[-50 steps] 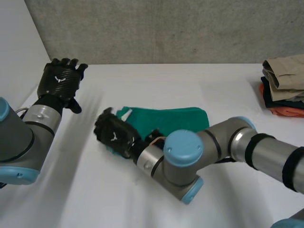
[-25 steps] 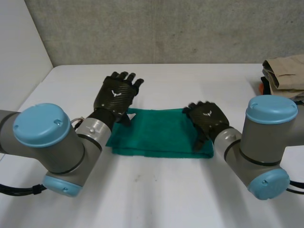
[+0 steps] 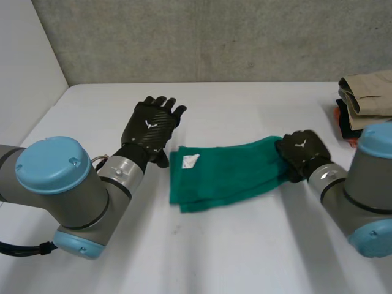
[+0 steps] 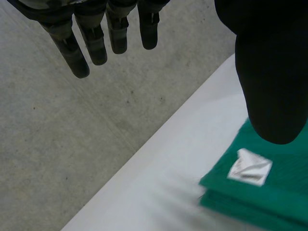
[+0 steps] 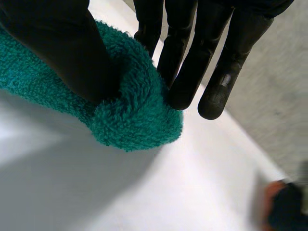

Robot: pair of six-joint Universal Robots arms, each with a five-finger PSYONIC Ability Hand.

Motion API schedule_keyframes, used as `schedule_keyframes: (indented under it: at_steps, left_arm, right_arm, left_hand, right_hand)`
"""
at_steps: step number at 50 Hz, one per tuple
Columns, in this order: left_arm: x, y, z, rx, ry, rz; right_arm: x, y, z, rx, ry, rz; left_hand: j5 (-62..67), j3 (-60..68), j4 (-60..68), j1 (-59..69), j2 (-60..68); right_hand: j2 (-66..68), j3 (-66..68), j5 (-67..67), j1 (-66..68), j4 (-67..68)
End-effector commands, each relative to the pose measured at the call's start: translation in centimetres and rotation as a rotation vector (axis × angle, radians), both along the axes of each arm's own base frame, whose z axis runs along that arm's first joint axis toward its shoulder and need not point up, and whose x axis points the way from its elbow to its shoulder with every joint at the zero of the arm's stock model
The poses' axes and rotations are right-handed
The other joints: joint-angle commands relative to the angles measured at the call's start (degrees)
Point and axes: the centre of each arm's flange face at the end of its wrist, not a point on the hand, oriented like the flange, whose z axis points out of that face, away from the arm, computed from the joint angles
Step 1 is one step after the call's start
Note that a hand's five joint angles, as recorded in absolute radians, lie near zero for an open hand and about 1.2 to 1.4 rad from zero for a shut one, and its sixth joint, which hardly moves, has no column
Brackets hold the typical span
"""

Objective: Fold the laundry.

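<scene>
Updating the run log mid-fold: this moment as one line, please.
green towel: folded, on table | left hand: open, by its label end | right hand: pinching opposite end | stack of folded clothes: table's right edge

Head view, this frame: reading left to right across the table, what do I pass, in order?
left robot hand → green towel → right robot hand, pinching the towel's end → stack of folded clothes at the table's edge.
</scene>
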Motion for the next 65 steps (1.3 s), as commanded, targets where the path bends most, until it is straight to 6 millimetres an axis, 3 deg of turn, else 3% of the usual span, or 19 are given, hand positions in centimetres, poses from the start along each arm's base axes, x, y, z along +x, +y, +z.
schedule_keyframes:
  at_steps: [1,3,6,8,12,13,14,16,19,22,23,27,32,37,42,49,58,62,65]
  left_arm:
    - [0.3,0.1,0.7,-0.011,0.009,0.006]
    - [0.6,-0.2,0.8,-0.015,0.009,0.020]
    - [1.2,-0.7,0.9,-0.016,0.010,0.051]
    - [1.5,-1.0,0.9,-0.016,0.013,0.070]
    - [2.0,-1.4,1.1,-0.017,0.018,0.109]
    - [2.0,-1.4,1.1,-0.018,0.019,0.112]
    - [1.9,-1.4,1.0,-0.017,0.017,0.110]
    - [1.9,-1.5,1.1,-0.020,0.019,0.112]
    - [1.7,-1.5,1.4,-0.028,0.025,0.107]
    - [1.3,-1.6,2.1,-0.049,0.039,0.099]
    - [1.0,-1.6,2.4,-0.056,0.047,0.095]
    - [-0.8,-1.2,4.0,-0.071,0.114,0.044]
    - [-3.4,0.5,4.3,0.082,0.204,-0.042]
    - [-5.3,1.4,2.2,0.249,0.201,-0.074]
    - [-6.4,1.4,-0.4,0.313,0.148,-0.054]
    - [-5.5,0.5,-4.7,0.309,-0.049,0.083]
    - [-4.7,1.8,-6.8,0.329,-0.168,0.075]
    - [-4.6,2.3,-6.7,0.338,-0.169,0.066]
    - [-4.7,2.3,-5.3,0.318,-0.141,0.062]
  right_arm:
    - [1.1,-0.1,2.5,-0.243,0.287,0.116]
    - [2.9,0.7,3.0,-0.300,0.321,0.181]
    - [7.8,3.6,3.0,-0.411,0.348,0.360]
    - [10.8,6.1,1.7,-0.450,0.346,0.517]
    - [13.1,9.6,-1.4,-0.415,0.319,0.736]
    - [13.3,10.0,-2.1,-0.402,0.318,0.762]
    - [13.4,10.3,-2.8,-0.387,0.319,0.781]
    - [13.4,10.5,-3.5,-0.351,0.303,0.786]
    - [13.1,10.1,-3.0,-0.310,0.261,0.739]
    - [12.1,8.4,-0.8,-0.215,0.114,0.590]
    - [10.7,6.7,1.0,-0.156,-0.008,0.470]
    - [6.8,3.6,4.4,-0.002,-0.348,0.214]
    - [4.5,2.2,6.7,0.111,-0.599,0.101]
    - [3.5,1.3,6.5,0.185,-0.543,0.066]
    - [4.1,-0.2,3.5,0.283,-0.429,0.034]
    - [4.9,-1.7,-0.5,0.400,-0.351,0.012]
    - [6.5,-0.9,-3.7,0.433,-0.261,0.066]
    - [6.4,-1.0,-3.1,0.359,-0.172,0.071]
    - [6.5,-0.6,-1.9,0.316,-0.155,0.078]
  left_hand:
    - [-1.0,-0.4,-0.1,0.2,0.1]
    - [-1.0,-0.4,-0.1,0.2,0.1]
    - [-1.0,-0.4,-0.1,0.2,0.1]
    - [-1.0,-0.4,-0.1,0.2,0.1]
    - [-1.4,-0.7,-0.4,-0.1,-0.2]
    - [-1.5,-0.9,-0.6,-0.3,-0.4]
    - [-1.5,-0.9,-0.6,-0.3,-0.4]
    - [-1.5,-0.9,-0.6,-0.3,-0.4]
    - [-1.5,-0.9,-0.6,-0.3,-0.4]
    - [-1.5,-0.9,-0.6,-0.3,-0.4]
    - [-1.4,-0.7,-0.4,-0.1,-0.3]
    - [-0.9,-0.2,0.1,0.4,0.3]
    - [0.0,0.7,0.9,1.2,1.1]
    - [0.5,1.2,1.4,1.7,1.6]
    - [1.0,1.7,1.9,2.2,2.1]
    - [1.3,2.0,2.3,2.6,2.4]
    - [1.2,1.8,2.1,2.4,2.3]
    - [1.0,1.7,1.9,2.2,2.1]
    - [0.6,1.3,1.6,1.9,1.8]
  right_hand:
    - [12.8,12.2,14.4,26.7,12.0]
    - [12.8,12.2,14.4,26.7,12.0]
    - [12.8,12.2,14.4,26.7,12.0]
    - [12.8,12.2,14.4,26.7,12.0]
    - [12.8,12.2,14.4,26.7,12.0]
    - [5.9,5.2,7.4,19.7,5.1]
    - [-12.1,-12.8,-10.6,1.7,-13.0]
    - [-48.6,-49.3,-47.1,-34.8,-49.5]
    - [-54.7,-55.4,-53.2,-40.9,-55.5]
    - [-57.2,-57.8,-55.6,-43.3,-58.0]
    - [-57.2,-57.8,-55.6,-43.3,-58.0]
    - [-57.2,-57.8,-55.6,-43.3,-58.0]
    - [-57.2,-57.8,-55.6,-43.3,-58.0]
    - [-57.2,-57.8,-55.6,-43.3,-58.0]
    - [-57.2,-57.8,-55.6,-43.3,-58.0]
    - [-57.2,-57.8,-55.6,-43.3,-58.0]
    - [-57.2,-57.8,-55.6,-43.3,-58.0]
    - [-57.2,-57.8,-55.6,-43.3,-58.0]
    - [-57.2,-57.8,-55.6,-43.3,-58.0]
